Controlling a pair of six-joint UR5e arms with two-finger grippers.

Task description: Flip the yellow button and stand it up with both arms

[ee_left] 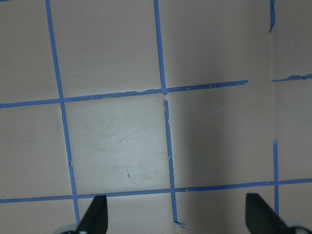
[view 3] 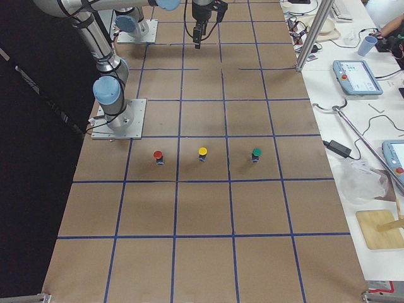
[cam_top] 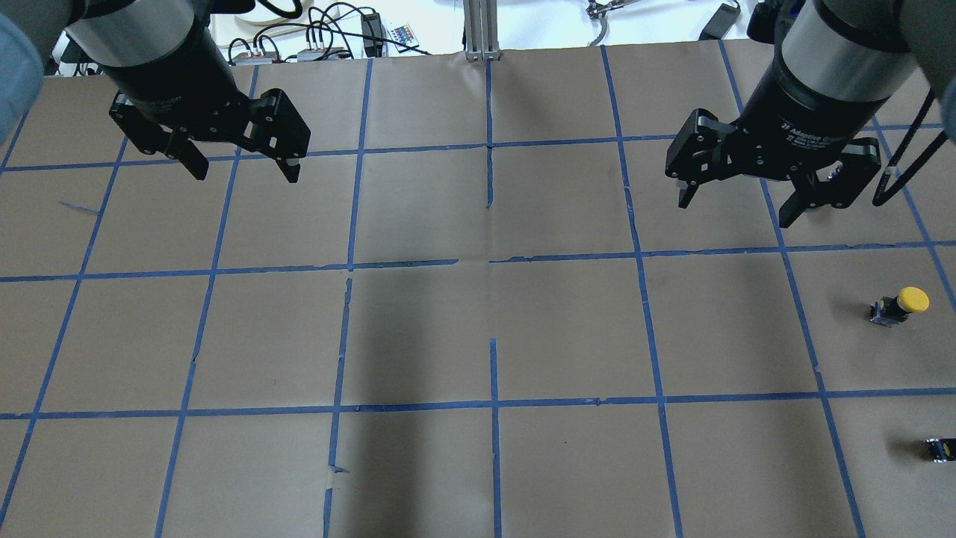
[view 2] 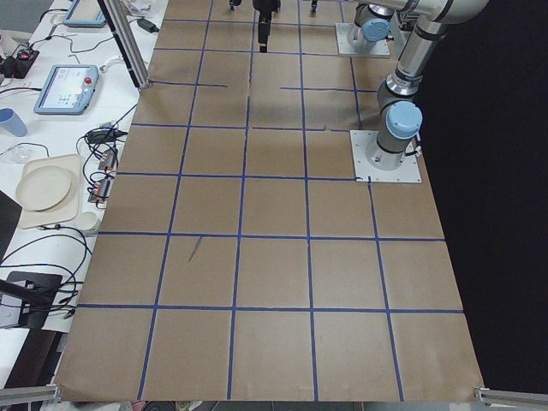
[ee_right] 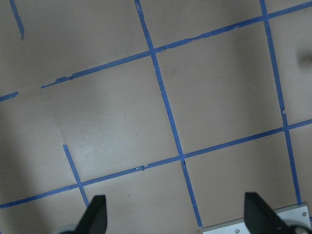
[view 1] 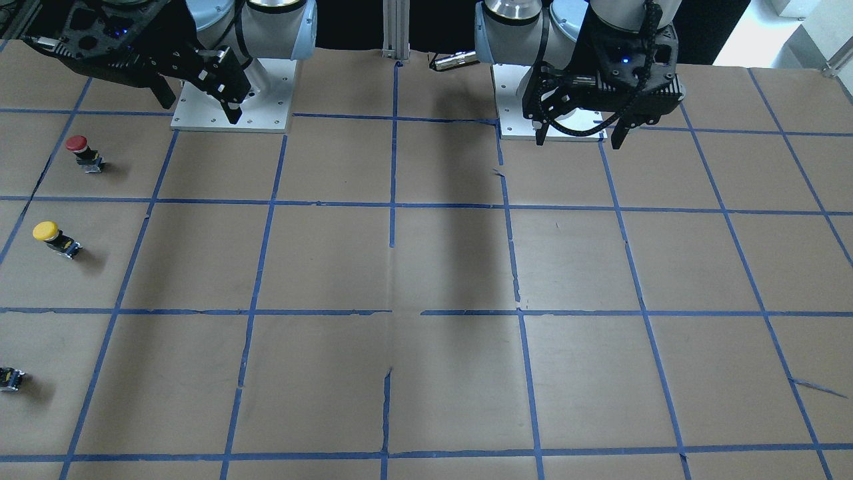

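The yellow button (view 1: 48, 233) stands on the brown table near its right end, yellow cap up on a dark body. It also shows in the overhead view (cam_top: 910, 300) and the exterior right view (view 3: 202, 153). My right gripper (cam_top: 733, 213) is open and empty, hanging high above the table inboard of the button; it also shows in the front view (view 1: 200, 112). My left gripper (cam_top: 245, 175) is open and empty over the table's left half, far from the button, and shows in the front view (view 1: 578, 143). Both wrist views show taped paper between open fingertips (ee_left: 95, 217) (ee_right: 95, 214).
A red-capped button (view 1: 76, 143) stands beside the yellow one, nearer my base. A green-capped button (view 3: 256, 153) stands on its other side, cut off at the edge of the overhead view (cam_top: 941, 448). Arm base plates (view 1: 200, 113) (view 1: 516, 130) sit at the near edge.
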